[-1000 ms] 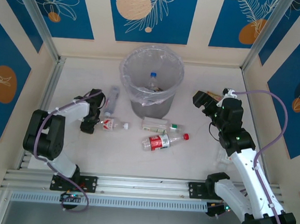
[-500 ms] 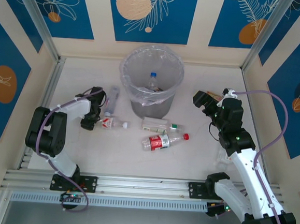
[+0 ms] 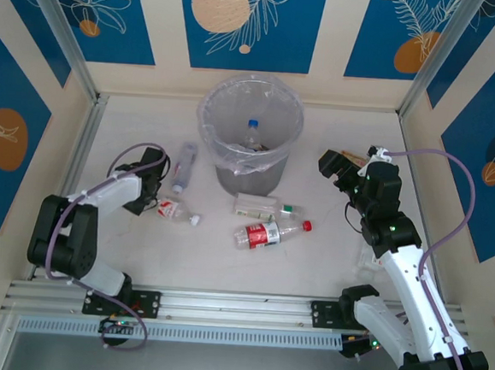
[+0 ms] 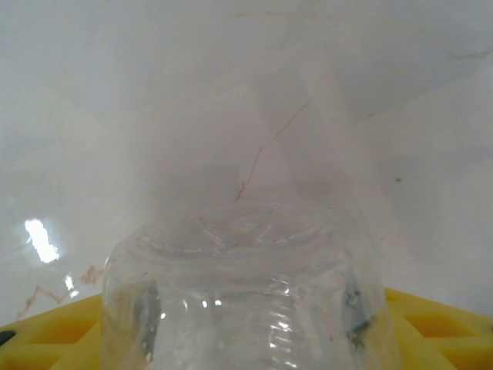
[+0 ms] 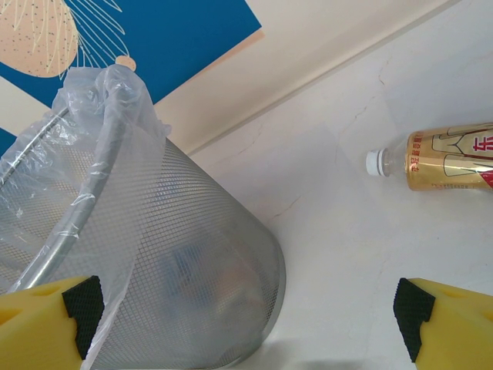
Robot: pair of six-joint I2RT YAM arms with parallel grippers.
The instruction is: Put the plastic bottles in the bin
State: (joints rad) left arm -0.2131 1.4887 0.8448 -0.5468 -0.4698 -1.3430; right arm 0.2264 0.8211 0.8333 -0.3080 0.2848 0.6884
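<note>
Left gripper (image 3: 151, 201): fingers closed on the base of a clear red-labelled bottle (image 3: 172, 211), white cap, lying on the table (image 3: 310, 267); label print unreadable. Just beyond it, a clear bottle (image 3: 183, 164) lies beside the bin (image 3: 213, 105), which holds a blue-capped bottle (image 3: 252, 127). In front of the bin lie a white-labelled, green-capped bottle (image 3: 263, 207) and a red-labelled, red-capped bottle (image 3: 269, 233). Right gripper (image 5: 246, 324): fully open, holding nothing. Beyond it lies a gold-labelled bottle (image 5: 451, 158) with red Chinese characters, only partly legible.

Walls: cream panels (image 3: 332, 37) with blue leaf prints and orange discs
Counter: pale marbled white counter (image 3: 309, 271), faintly glossy
</note>
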